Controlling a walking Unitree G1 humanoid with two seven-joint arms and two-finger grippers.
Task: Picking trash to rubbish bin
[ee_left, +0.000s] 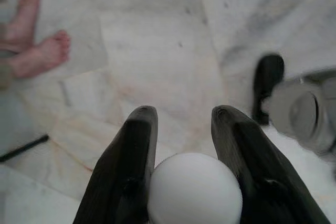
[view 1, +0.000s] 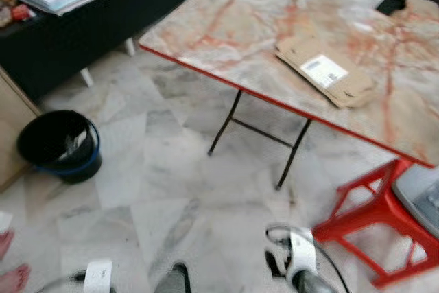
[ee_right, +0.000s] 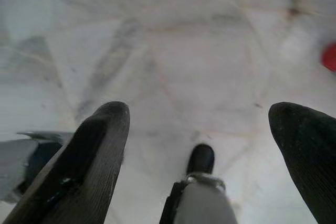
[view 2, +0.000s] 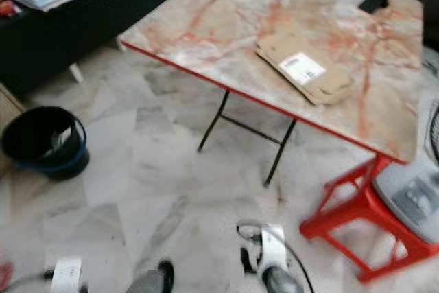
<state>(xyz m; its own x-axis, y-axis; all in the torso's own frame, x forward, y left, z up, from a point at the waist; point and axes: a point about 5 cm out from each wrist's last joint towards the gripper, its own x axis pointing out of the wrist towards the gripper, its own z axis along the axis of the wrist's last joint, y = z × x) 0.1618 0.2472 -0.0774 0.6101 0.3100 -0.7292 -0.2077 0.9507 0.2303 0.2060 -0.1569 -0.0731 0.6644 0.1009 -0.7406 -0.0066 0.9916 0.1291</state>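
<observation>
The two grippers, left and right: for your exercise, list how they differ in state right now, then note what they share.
The left gripper has its black fingers set narrowly, a white ball-like object between them; the right gripper has its fingers spread wide with nothing between. A person's bare feet lie beyond the left gripper; the right gripper looks down past the robot's own foot. Both hang low over the marble floor.
</observation>
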